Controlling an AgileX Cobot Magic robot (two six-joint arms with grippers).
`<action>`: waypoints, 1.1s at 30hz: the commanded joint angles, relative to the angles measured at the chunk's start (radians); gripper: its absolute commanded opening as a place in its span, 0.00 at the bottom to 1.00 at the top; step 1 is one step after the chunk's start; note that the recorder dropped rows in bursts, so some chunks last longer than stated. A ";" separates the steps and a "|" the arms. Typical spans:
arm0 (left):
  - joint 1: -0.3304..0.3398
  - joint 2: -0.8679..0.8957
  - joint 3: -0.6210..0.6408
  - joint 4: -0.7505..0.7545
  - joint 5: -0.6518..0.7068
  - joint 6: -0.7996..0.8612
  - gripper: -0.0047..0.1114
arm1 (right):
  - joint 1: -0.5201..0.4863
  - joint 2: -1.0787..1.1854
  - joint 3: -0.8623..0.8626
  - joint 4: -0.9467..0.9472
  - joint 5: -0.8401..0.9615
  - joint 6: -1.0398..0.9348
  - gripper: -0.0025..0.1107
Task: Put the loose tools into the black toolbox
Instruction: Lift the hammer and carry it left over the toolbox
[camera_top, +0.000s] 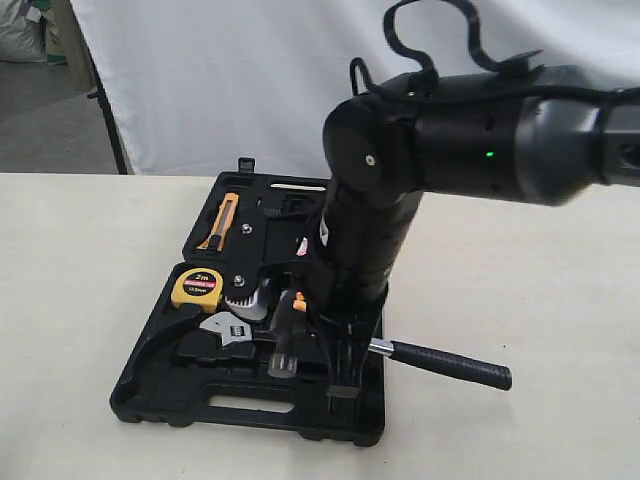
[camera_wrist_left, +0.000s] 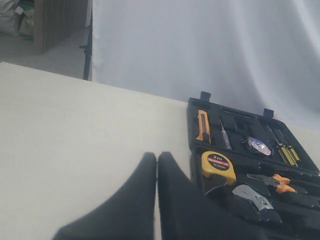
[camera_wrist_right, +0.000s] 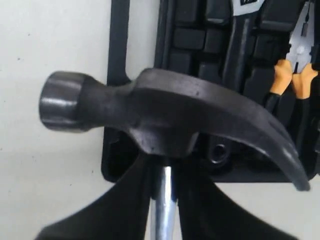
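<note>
On the cream table (camera_top: 80, 280), in front of a white backdrop (camera_top: 220, 80), the black toolbox (camera_top: 150, 390) lies open and flat, its handle cut-out on the near edge in the exterior view; a yellow tape measure (camera_top: 196, 288), an orange utility knife (camera_top: 222, 222), an adjustable wrench (camera_top: 228, 330) and orange-handled pliers (camera_wrist_left: 277, 182) sit in its moulded recesses; the right arm reaches down over the right half of the case, and the right gripper (camera_wrist_right: 164, 170) is clamped on the chrome shaft of the hammer (camera_wrist_right: 170, 115) just below the head, 1 finger on each side; the dark head hangs across the edge of the toolbox, striking face over the table and claw over the case, while the black grip juts out past the box's right side above the table; whether the head touches the plastic I cannot tell; the left gripper (camera_wrist_left: 156, 165) hangs above bare table, left of the toolbox and apart from it, its 2 fingers pressed together with nothing between them.
</note>
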 joint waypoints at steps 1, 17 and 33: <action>0.025 -0.003 -0.003 0.004 -0.007 -0.005 0.05 | 0.002 0.076 -0.097 0.020 -0.017 0.003 0.02; 0.025 -0.003 -0.003 0.004 -0.007 -0.005 0.05 | 0.002 0.263 -0.365 0.113 -0.053 -0.018 0.02; 0.025 -0.003 -0.003 0.004 -0.007 -0.005 0.05 | 0.005 0.278 -0.397 0.347 -0.097 -0.257 0.02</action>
